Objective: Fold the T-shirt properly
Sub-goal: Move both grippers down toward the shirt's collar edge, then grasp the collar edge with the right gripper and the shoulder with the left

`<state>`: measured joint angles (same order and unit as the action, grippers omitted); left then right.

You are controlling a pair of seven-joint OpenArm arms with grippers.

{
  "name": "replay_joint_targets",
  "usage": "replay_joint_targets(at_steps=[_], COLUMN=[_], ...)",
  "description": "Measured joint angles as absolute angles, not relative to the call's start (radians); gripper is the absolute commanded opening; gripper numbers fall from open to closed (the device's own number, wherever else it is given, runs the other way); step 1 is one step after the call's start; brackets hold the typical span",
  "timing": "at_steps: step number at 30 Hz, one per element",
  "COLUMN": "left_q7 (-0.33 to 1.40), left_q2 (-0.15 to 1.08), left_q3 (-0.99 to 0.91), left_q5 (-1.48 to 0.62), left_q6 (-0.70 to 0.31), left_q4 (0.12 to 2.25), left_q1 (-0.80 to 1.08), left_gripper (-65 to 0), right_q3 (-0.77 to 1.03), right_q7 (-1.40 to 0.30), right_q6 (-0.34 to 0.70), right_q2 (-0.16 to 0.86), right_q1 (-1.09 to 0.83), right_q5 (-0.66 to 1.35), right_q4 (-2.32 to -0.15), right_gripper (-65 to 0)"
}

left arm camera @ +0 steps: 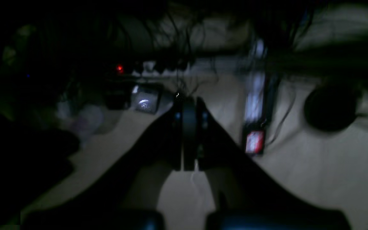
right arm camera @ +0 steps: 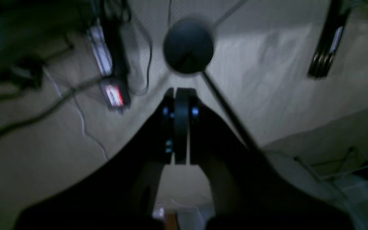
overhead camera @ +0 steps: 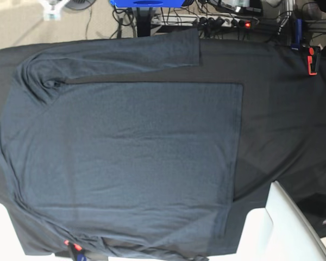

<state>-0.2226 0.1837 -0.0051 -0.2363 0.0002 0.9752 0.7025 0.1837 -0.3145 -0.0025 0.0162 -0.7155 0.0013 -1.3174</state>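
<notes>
We see the T-shirt (overhead camera: 125, 157) spread flat on the black-draped counter (overhead camera: 282, 109), one sleeve toward 12 o'clock. Both the left end effector (left arm camera: 188, 127) and right end effector (right arm camera: 180, 124) are clenched, empty, over bare floor; neither shows in the base view. Wrist views are dark, blurred.

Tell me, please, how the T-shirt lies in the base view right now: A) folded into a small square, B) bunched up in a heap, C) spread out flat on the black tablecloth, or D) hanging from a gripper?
C: the T-shirt lies spread flat on the black tablecloth, its body unfolded and one sleeve stretched out along the top edge, with no gripper on it in that view.
</notes>
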Motion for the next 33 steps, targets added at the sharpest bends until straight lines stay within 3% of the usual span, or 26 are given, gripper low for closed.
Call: replay_joint_targets(at_steps=[4, 8, 13, 15, 17, 18, 19, 21, 26, 33], left_q7=[-0.210, -0.224, -0.214, -0.202, -0.145, -0.108, -0.068, -0.022, 0.044, 0.144], left_q2=[0.273, 0.322, 0.314, 0.319, 0.319, 0.317, 0.316, 0.316, 0.261, 0.196], left_q3=[-0.007, -0.011, -0.003, -0.003, -0.007, -0.007, -0.005, 0.003, 0.004, 0.005], left_q5=[-0.420, -0.420, -0.418, -0.422, -0.424, -0.424, -0.425, -0.425, -0.424, -0.424], left_q6=[0.017, 0.006, 0.001, 0.008, 0.011, 0.007, 0.008, 0.007, 0.006, -0.189], left_q4=[1.254, 1.528, 1.643, 1.643, 1.646, 1.650, 1.655, 1.666, 1.666, 1.615], left_q1=[0.829, 0.919, 0.927, 0.892, 0.854, 0.838, 0.823, 0.798, 0.722, 0.648], left_gripper=[-65.0, -65.0, -65.0, -65.0, -65.0, -61.7, -54.0, -42.8, -31.3, -31.1], right_q3=[0.232, 0.232, 0.232, 0.231, 0.229, 0.229, 0.229, 0.235, 0.236, 0.237], right_q7=[-0.313, -0.325, -0.321, -0.332, -0.406, -0.439, -0.466, -0.494, -0.521, -0.521], right_q6=[-0.002, -0.002, -0.004, -0.002, -0.002, -0.002, -0.002, 0.031, 0.224, 0.245], right_q2=[-0.003, -0.009, -0.006, -0.006, -0.006, -0.006, -0.006, -0.004, 0.012, 0.014], right_q1=[-0.768, -0.792, -0.771, -0.755, -0.727, -0.711, -0.691, -0.658, -0.632, -0.607], right_q5=[0.001, 0.001, -0.002, 0.001, 0.023, 0.045, 0.073, 0.149, 0.257, 0.259], right_q4=[-1.523, -1.670, -1.841, -1.886, -1.918, -1.929, -1.937, -1.941, -1.937, -1.937], right_gripper=[-65.0, -65.0, -62.3, -51.9, -35.9, -28.8, -21.9, -14.6, -14.1, -14.1])
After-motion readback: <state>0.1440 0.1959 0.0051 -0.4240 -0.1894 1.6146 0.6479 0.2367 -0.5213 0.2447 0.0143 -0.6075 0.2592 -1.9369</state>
